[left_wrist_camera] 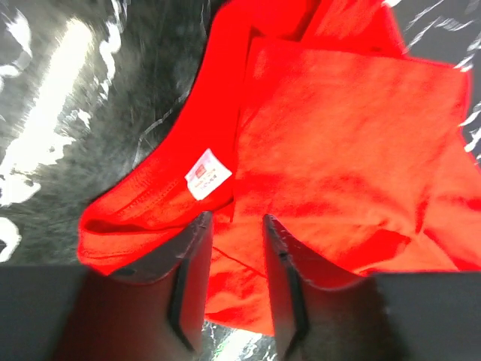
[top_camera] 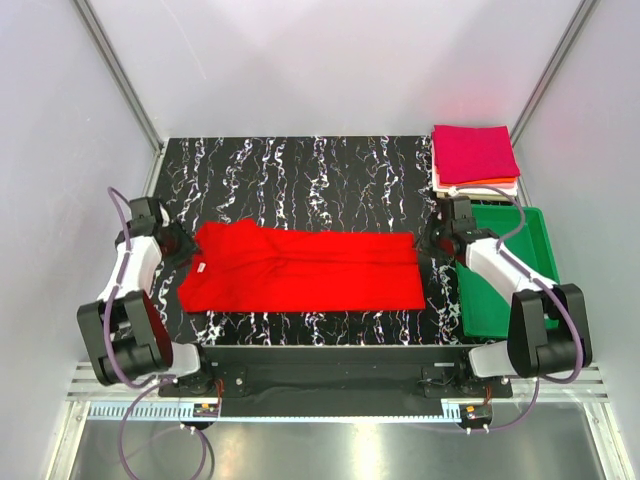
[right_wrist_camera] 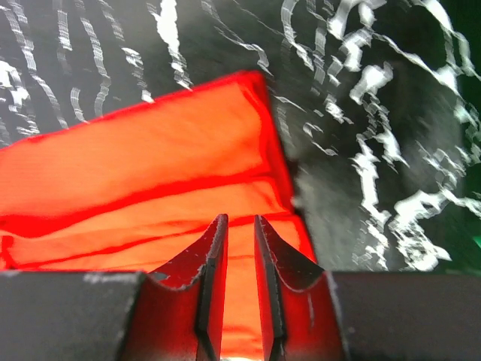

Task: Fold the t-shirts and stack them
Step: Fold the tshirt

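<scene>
The red t-shirt lies flat on the black marble table, folded into a long strip. The left gripper is at the collar end, close to the white tag. Its fingers are a bit apart, red cloth shows in the gap, and they pinch nothing. The right gripper is at the other end. Its fingers are only a little apart and grab nothing either. A stack of folded t-shirts sits in the far right corner, just behind the green tray.
</scene>
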Robot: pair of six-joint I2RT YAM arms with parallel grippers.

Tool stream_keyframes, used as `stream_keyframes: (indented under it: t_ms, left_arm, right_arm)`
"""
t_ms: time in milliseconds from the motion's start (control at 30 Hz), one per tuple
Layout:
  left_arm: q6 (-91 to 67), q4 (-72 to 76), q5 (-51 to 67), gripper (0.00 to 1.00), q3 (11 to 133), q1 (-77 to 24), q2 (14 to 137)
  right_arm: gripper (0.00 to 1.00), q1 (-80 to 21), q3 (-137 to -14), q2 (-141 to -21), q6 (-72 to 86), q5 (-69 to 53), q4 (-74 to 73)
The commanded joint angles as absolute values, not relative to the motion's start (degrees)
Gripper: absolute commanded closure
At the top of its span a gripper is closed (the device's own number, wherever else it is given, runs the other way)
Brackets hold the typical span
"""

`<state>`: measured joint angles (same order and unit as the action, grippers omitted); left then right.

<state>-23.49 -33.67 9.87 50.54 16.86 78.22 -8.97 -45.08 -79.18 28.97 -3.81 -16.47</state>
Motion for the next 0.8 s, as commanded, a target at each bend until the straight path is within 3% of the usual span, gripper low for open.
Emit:
stream_keyframes:
  t_ms: [0,167,500,767]
  left_arm:
    - [-22.1,-31.5,8.5,0.56,57.5,14.3,73.1]
    - [-26.7,-27.6,19.7,0.53,59.5,12.7,78.4]
    - [-29.4,-23.4,19.9,0.53,59.8,12.0,90.6]
    - [-28.3,-23.5,18.7,0.53,61.9,10.5,90.6]
  right_arm:
    - [0.74,-10.7,-51.6,-82.3,29.4,-7.1,-15.7]
    - [0.75,-15.1,-56.7,-88.9,30.3,-7.9,-16.6]
    - [0.80,-17.3,-63.1,-99.8,30.6,-6.4,-16.8]
    - [0.81,-17.3,-62.8,-104.1,31.0,-6.2,-16.8]
